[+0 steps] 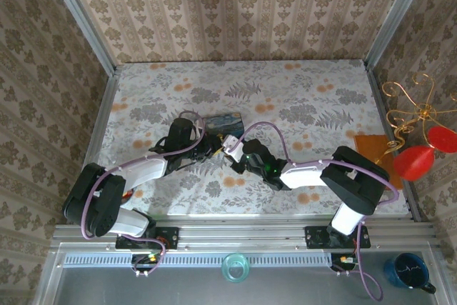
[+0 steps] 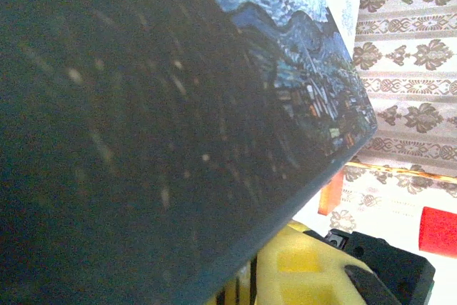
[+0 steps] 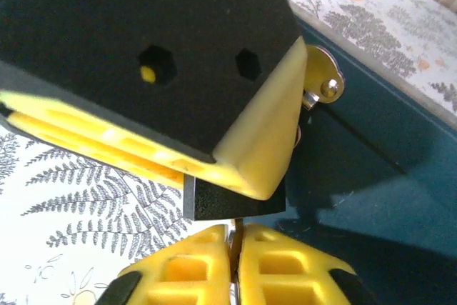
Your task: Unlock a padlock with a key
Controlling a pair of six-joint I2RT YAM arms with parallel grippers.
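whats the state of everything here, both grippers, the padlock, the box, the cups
left gripper: jaws shut on the padlock
right gripper: jaws shut, tips right under the padlock
padlock: held by the left gripper, shackle hidden, locked or not cannot tell
box: lying flat on the table
mug: upright
glass: upright

left gripper (image 1: 211, 146), right gripper (image 3: 234, 237) angled inward, tips close together; right jaws pressed together.
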